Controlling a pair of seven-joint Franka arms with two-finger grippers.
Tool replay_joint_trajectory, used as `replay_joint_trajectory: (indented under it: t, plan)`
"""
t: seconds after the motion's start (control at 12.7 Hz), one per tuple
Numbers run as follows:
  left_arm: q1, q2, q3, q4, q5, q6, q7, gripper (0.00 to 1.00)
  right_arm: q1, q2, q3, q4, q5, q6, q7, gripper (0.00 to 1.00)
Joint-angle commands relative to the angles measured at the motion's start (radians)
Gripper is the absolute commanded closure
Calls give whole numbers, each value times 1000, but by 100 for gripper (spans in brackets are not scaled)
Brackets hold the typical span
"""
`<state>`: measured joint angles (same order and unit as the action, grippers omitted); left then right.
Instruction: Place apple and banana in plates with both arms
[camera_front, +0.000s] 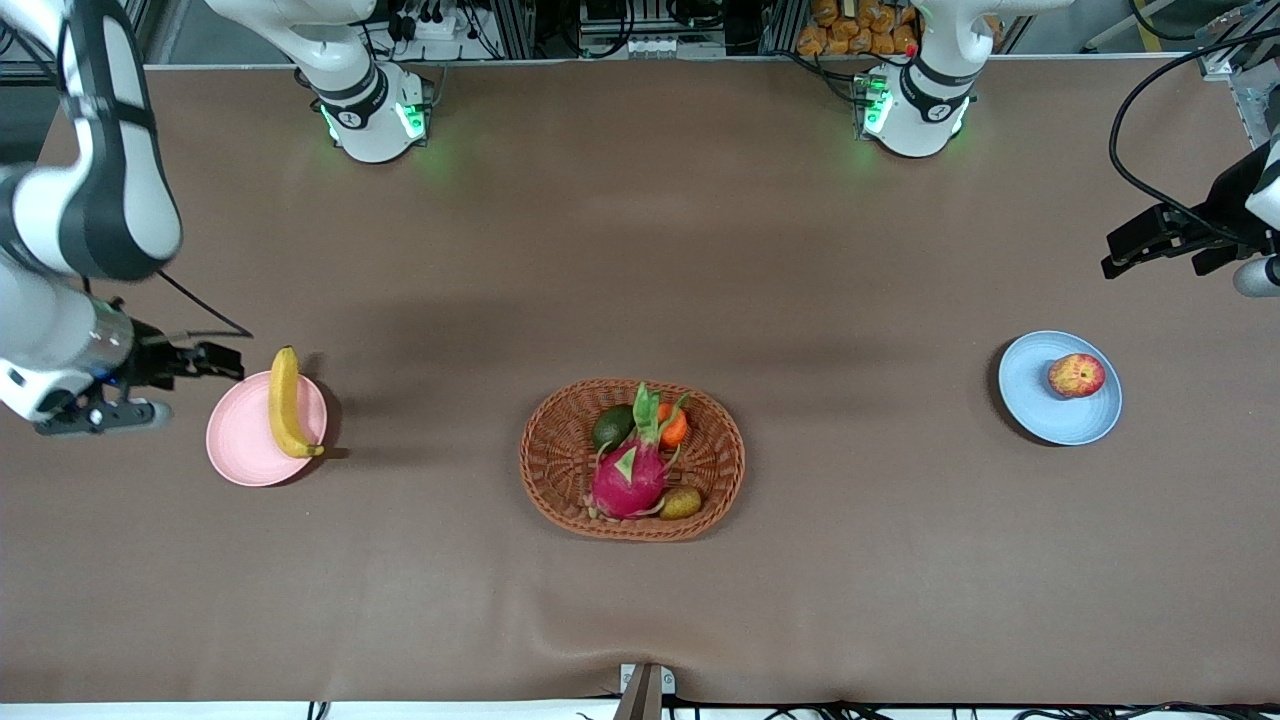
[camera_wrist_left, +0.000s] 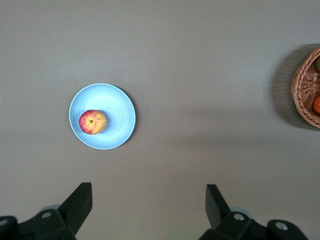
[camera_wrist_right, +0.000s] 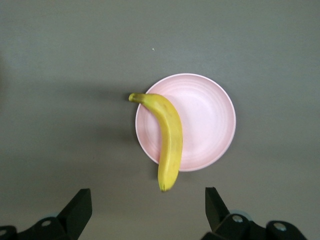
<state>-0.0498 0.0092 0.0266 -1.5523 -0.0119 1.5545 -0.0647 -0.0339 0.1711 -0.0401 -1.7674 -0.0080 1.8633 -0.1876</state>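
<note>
The banana (camera_front: 285, 402) lies across the pale pink plate (camera_front: 240, 440), both ends reaching past the rim. It also shows in the right wrist view (camera_wrist_right: 169, 137) on that plate (camera_wrist_right: 205, 122). The apple (camera_front: 1076, 375) sits on the light blue plate (camera_front: 1050, 410), and shows in the left wrist view (camera_wrist_left: 92, 122) on that plate (camera_wrist_left: 117, 112). My right gripper (camera_front: 225, 362) is open and empty, up over the table beside the pink plate; its own view shows it (camera_wrist_right: 148, 202). My left gripper (camera_front: 1115, 255) is open and empty, over the table beside the blue plate; its own view shows it (camera_wrist_left: 148, 200).
An oval brown wicker basket (camera_front: 560, 470) stands mid-table between the plates, holding a magenta dragon fruit (camera_front: 628, 478), a green avocado (camera_front: 612, 427), a small orange fruit (camera_front: 675, 425) and a small brownish fruit (camera_front: 681, 502). Its edge shows in the left wrist view (camera_wrist_left: 306, 90).
</note>
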Motion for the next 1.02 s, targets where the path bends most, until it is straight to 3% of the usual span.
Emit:
replay_joint_trajectory:
  t: [0.0,0.24,0.39,0.63,0.95]
  plan:
    - [-1,2,-2,11,13,-11,10,0,-9,-88,-6,28,-23,-128,11,0]
    - [-1,3,-4,9,13,-11,11,0,-14,-91,-4,202,-21,-347,100,0]
    - [-1,3,-4,9,12,-10,11,0,-8,-102,5,262,-6,-447,178,0]
    - [4,2,-4,11,13,-11,11,0,-9,-169,-1,266,66,-458,188,0]
    - [-7,2,-4,12,6,-11,10,0,-11,-170,-4,269,54,-489,186,0]
